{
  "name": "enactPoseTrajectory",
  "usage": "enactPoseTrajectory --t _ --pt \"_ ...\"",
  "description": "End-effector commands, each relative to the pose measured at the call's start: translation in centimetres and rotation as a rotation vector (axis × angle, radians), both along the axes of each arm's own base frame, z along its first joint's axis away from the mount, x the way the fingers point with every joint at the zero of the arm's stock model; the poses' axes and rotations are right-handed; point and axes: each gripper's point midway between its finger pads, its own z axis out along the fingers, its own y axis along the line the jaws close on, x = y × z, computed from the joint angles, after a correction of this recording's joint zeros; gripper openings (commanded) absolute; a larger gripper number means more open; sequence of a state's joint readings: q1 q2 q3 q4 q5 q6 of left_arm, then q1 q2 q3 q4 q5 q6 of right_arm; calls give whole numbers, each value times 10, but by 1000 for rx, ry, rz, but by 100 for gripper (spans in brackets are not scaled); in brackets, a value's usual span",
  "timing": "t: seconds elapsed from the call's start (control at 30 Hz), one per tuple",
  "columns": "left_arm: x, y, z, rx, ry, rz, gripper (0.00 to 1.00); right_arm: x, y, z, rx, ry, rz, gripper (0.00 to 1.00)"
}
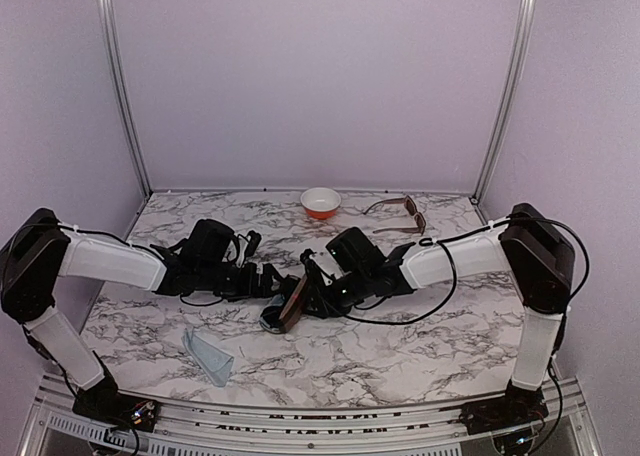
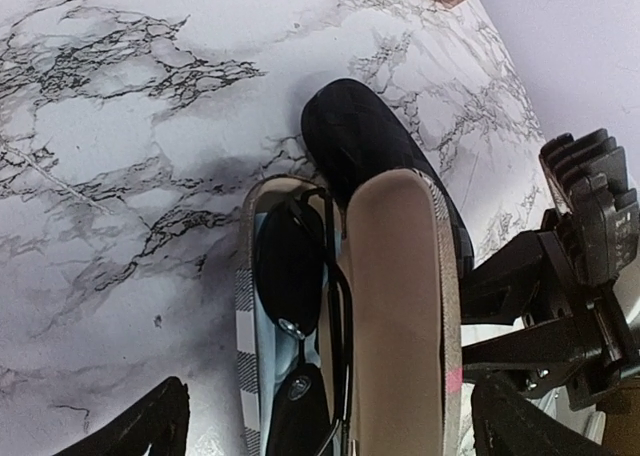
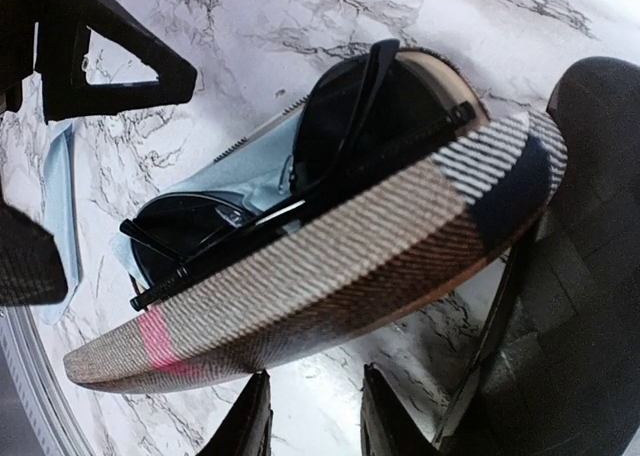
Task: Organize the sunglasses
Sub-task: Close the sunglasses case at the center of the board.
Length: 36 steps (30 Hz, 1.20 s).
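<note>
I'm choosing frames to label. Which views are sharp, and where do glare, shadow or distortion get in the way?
Top view: soft, even light, but the open case is lost in a dark central clump. Left wrist view: black sunglasses sharp; pale sheen on the black case. Right wrist view: wide-angle bending; the black case looks soft at the edge.

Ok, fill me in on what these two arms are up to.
The right hand is pinching the lid of an open plaid glasses case, propping it up. The black round sunglasses lie folded inside it. The left hand hangs wide open right over them, holding nothing. A black case lies against the plaid one. The brown sunglasses sit at the far right of the marble table, not yet put away.
</note>
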<state>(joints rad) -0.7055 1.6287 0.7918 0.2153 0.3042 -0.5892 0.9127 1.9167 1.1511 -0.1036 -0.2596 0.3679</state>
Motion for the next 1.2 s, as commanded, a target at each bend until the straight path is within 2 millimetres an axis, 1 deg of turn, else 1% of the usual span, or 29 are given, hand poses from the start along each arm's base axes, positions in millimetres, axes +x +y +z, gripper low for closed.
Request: enactPoseTrajectory --t 0.0,0.17,0.23,0.47,0.67,0.8,0.87,1.0,1.17 --pt "-16 -5 10 -44 30 -75 99 2 8 21 51 -52 7 30" --pt "-26 -17 13 -98 84 -129 99 2 8 20 55 -50 7 30" --pt "-28 -19 9 -97 103 -144 99 1 7 20 57 -51 5 30" --pt "-24 -18 -12 -35 134 -132 99 0 6 19 59 -50 2 30" --pt "-24 -22 -20 -14 151 -146 99 0 6 19 60 -52 5 30" --pt "-22 -23 -19 -8 139 -144 99 1 7 18 63 -49 5 30" --pt "-25 -20 -26 19 169 -146 99 1 8 18 64 -49 7 30" --pt "-25 -20 -36 48 188 -147 99 1 9 18 68 -47 9 30" --pt "-25 -26 -35 46 186 -156 99 1 9 18 68 -47 11 30"
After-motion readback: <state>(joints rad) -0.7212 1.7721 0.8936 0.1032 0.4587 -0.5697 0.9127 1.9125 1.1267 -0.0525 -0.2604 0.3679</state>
